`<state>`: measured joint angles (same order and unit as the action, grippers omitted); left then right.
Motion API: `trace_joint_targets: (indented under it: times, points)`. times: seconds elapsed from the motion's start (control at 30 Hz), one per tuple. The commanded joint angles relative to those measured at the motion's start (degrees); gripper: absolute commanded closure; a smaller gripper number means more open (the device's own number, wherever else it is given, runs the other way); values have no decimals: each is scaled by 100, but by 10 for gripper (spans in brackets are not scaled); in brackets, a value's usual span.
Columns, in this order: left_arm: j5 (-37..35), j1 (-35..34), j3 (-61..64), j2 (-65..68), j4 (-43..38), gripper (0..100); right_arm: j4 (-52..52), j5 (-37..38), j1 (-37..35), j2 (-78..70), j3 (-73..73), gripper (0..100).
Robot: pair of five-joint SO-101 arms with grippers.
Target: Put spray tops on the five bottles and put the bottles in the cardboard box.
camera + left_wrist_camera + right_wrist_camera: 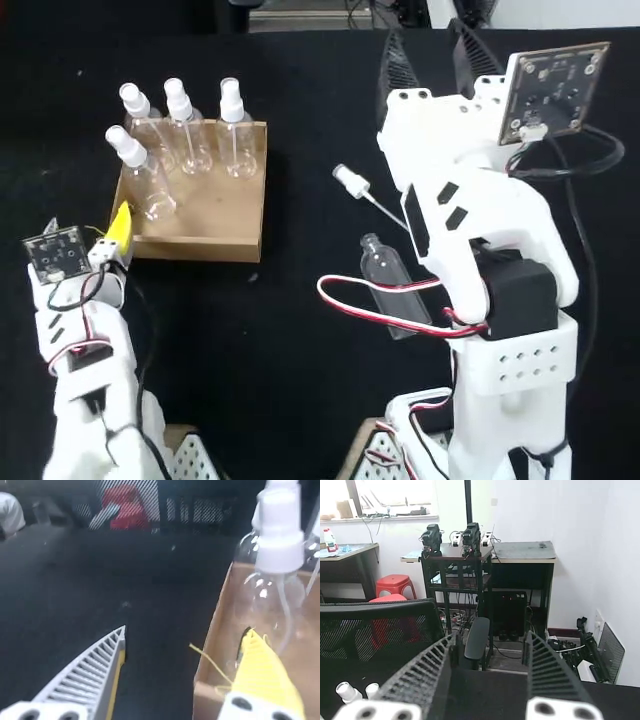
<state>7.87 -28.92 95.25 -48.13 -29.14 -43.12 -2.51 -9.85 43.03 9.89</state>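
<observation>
Several clear bottles with white spray tops (185, 125) stand in the cardboard box (215, 215) at the left. One bare bottle (392, 285) lies on the black table beside the right arm's base. A loose spray top (352, 181) with its tube lies just beyond it. My left gripper (112, 232) sits open at the box's near left corner. In the left wrist view its yellow finger (260, 672) is over the box wall (210, 645), near a capped bottle (280, 575). My right gripper (435, 55) is raised high, open and holding nothing (490, 639).
The black table (300, 320) lies bare between the box and the lying bottle. A red and white cable (350, 300) loops from the right arm next to that bottle. Two white spray heads (350, 691) show low in the right wrist view, with office furniture behind.
</observation>
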Motion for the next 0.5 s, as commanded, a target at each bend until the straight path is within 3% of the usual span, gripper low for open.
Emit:
trace_joint_targets:
  times: [0.0,0.3,0.47]
  points:
    - [-26,-110,163,-1495,2312,661,97,-9,-62,-13,-242,815]
    - [26,-215,259,-4097,6233,661,88,-9,-62,-40,-242,815]
    - [26,-356,224,-5468,7771,661,79,-9,-70,-40,-233,815]
